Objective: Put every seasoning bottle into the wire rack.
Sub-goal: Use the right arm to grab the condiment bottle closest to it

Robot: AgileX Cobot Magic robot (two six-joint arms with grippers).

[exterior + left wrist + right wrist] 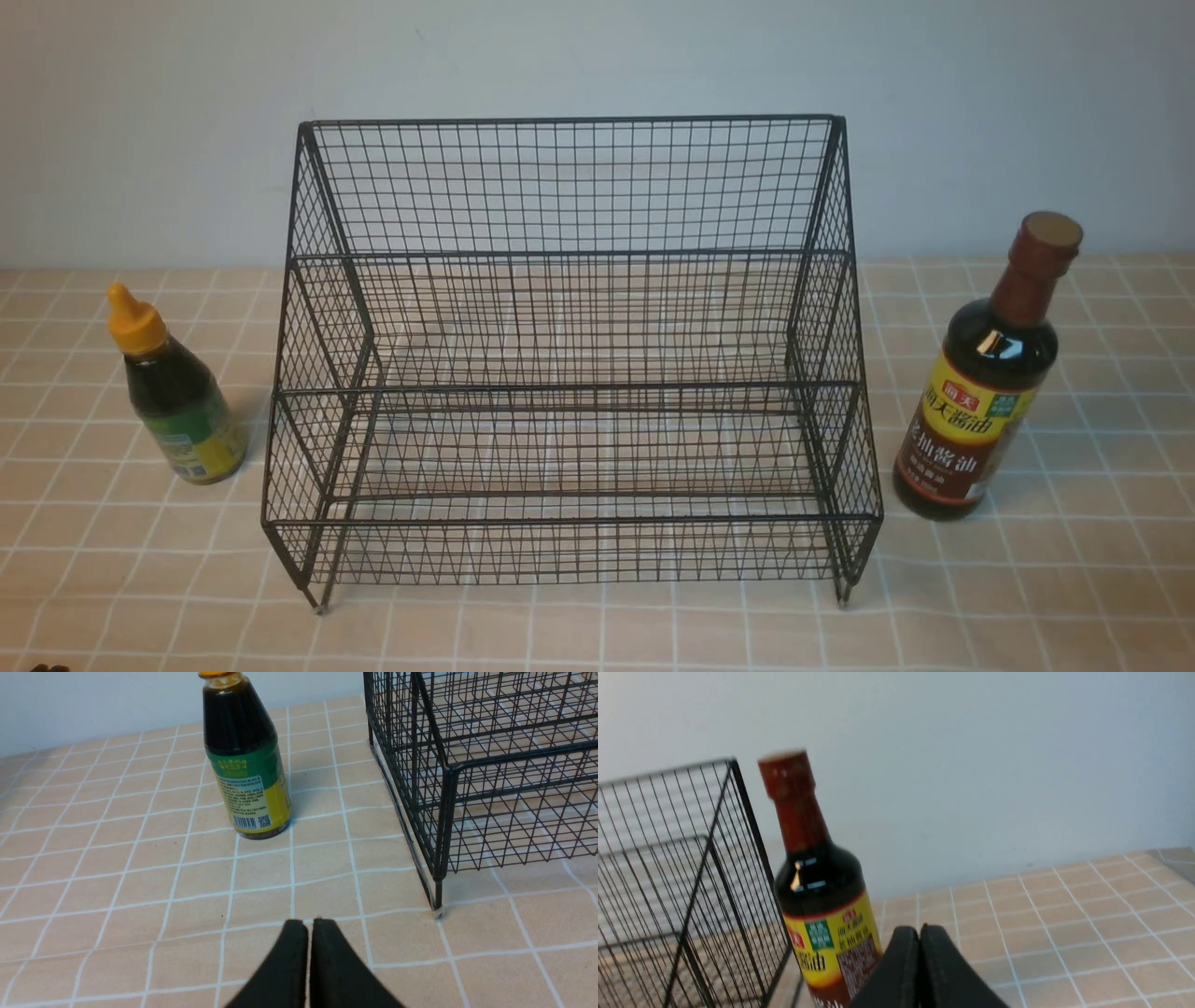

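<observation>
Both hands, left and right, clenched, nothing held. Bottles flank wire rack; apparently pre-grasp. Next: open, approach each bottle.

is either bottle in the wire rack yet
No, the yellow-capped bottle and the red-capped bottle stand outside the wire rack, on opposite sides.

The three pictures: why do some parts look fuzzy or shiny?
Front view: soft, dim light, a small bright glare on the shoulder of the tall bottle; left wrist view: the short bottle's label fairly crisp, the tips of the left tool blurred; right wrist view: the right tool blurred dark, the tall bottle's lettering slightly soft, white glare on its dark glass.
</observation>
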